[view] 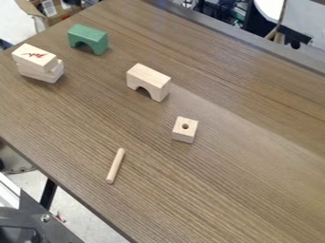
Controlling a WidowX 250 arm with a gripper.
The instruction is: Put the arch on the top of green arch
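The green arch (89, 37) stands upright near the table's far left edge, its opening facing down. To its lower right, nearer the middle of the table, a plain wooden arch (149, 79) also stands on its legs. The two arches are apart, with bare wood between them, and nothing rests on either one.
A stack of wooden blocks (39, 63) stands left of the arches. A small block with a hole (185, 130) and a thin wooden rod (115, 165) lie on the brown table (241, 166). Dark metal equipment (38, 219) is at the lower left corner.
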